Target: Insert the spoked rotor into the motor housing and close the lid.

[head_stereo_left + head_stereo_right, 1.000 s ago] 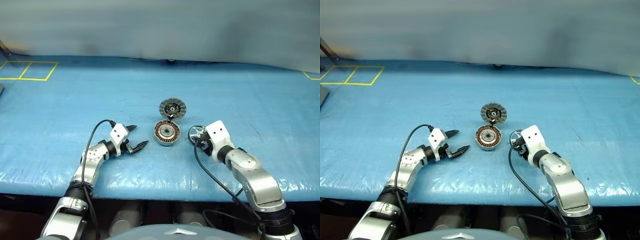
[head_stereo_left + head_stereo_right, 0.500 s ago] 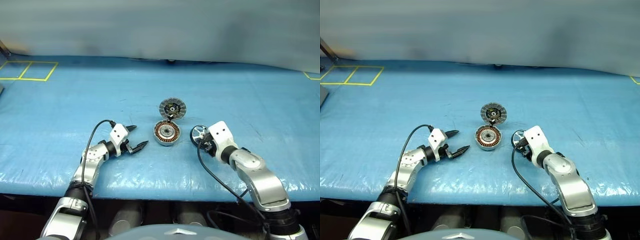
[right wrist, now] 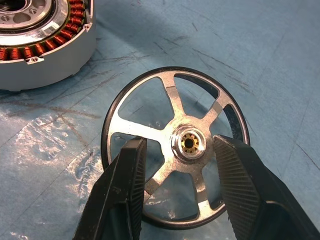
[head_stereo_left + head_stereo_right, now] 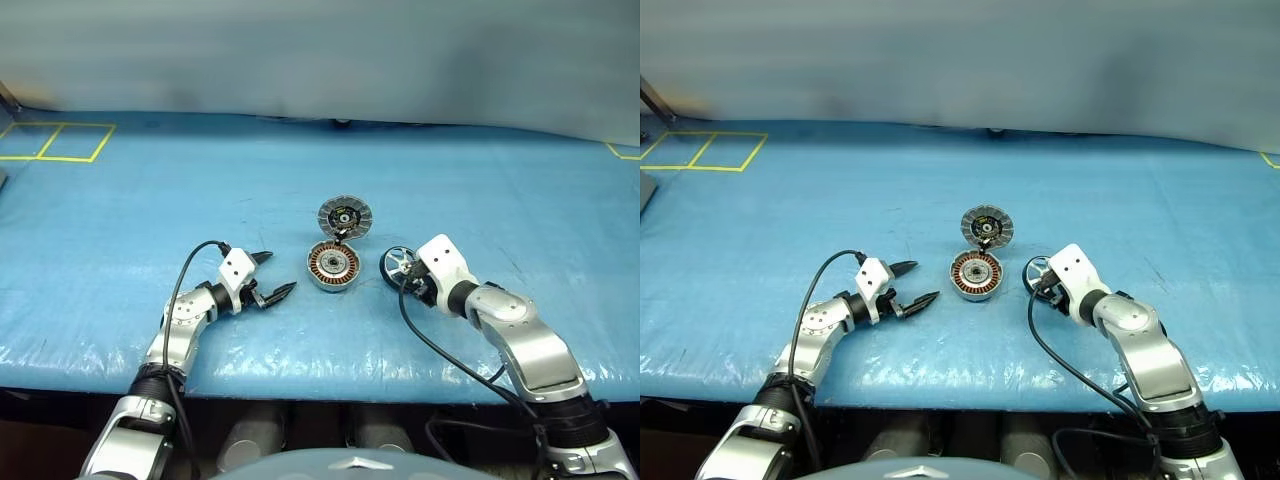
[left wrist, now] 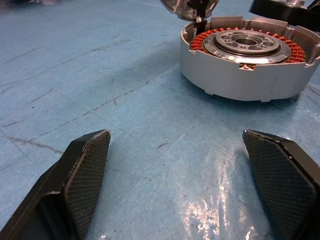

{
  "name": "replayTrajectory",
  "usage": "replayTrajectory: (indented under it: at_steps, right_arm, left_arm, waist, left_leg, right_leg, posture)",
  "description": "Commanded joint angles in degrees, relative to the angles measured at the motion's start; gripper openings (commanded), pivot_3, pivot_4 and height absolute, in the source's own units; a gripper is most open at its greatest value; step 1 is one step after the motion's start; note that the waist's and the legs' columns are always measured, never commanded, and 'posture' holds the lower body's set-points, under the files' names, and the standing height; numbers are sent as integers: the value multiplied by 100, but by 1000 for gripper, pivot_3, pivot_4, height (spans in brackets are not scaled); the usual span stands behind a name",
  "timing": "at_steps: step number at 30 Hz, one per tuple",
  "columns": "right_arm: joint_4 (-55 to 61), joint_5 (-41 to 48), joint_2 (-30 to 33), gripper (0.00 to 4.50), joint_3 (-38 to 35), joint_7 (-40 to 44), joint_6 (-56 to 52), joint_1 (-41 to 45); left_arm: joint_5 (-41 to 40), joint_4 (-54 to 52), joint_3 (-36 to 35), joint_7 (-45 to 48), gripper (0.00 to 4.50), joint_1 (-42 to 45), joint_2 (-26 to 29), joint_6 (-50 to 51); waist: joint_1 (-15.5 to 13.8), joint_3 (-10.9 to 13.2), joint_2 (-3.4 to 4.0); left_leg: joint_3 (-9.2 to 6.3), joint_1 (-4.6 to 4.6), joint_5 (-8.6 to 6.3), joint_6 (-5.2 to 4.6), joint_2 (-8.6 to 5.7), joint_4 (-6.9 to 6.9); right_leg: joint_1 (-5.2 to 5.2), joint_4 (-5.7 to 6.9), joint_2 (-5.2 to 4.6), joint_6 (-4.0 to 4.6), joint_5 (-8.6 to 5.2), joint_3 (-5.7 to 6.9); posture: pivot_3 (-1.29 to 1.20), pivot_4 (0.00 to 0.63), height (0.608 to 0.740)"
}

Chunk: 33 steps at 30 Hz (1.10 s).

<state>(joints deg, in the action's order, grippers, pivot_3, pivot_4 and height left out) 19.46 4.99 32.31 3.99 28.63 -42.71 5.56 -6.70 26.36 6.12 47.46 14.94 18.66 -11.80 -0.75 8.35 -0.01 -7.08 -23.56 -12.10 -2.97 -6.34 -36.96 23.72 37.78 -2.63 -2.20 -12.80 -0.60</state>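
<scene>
Carrying step in hand: right claw [image 3: 182, 165] half-open astride the hub of the spoked rotor [image 3: 172, 147], held up off the table [image 4: 150, 200] just right of the motor housing [image 4: 333, 266]. Lid [image 4: 345, 215] raised behind housing. Left claw [image 4: 273, 278] wide open, empty, left of housing. Next, probably: carry over housing, lower in.

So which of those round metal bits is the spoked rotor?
On the blue table cover, find the motor housing with copper windings. The spoked rotor is held in the air right of it, at the right gripper. Unlike the finned lid, it has open spokes.
</scene>
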Motion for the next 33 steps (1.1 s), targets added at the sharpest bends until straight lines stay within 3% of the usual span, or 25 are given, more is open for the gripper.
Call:
replayTrajectory:
  at_steps: [1, 13, 16, 33]
  right_arm:
    - [-10, -68, 1, 2179, -19, -61, 158, 44]
    - [-136, -109, 61, 2179, -25, 20, 280, 275]
    - [-146, -109, 22, 2699, -23, 3, 328, 294]
    - [-831, 355, -83, 2699, 9, 599, 314, 454]
  left_arm:
    - [78, -46, 61, -13, 4500, -117, 34, 51]
    - [99, -66, 99, -4, 4500, -73, 22, 99]
    - [97, -133, 106, -11, 4500, -99, 28, 137]
    - [147, 47, 112, -23, 4500, -138, 6, 3]
  waist:
    - [0, 0, 0]
    - [-4, 0, 0]
    - [-7, 0, 0]
    - [0, -1, 0]
  left_leg:
    - [0, 0, 0, 0, 0, 0]
    - [0, -2, 0, 0, 0, 0]
    - [0, -2, 0, 0, 0, 0]
    - [0, 2, 0, 0, 0, 0]
  right_leg:
    - [1, 0, 0, 0, 0, 0]
    - [1, 0, 0, 1, 1, 0]
    - [2, 0, 0, 1, 1, 0]
    - [0, 0, 0, 2, 0, 0]
  posture:
    - [0, 150, 740]
    - [0, 150, 740]
    - [0, 150, 740]
    - [0, 150, 740]
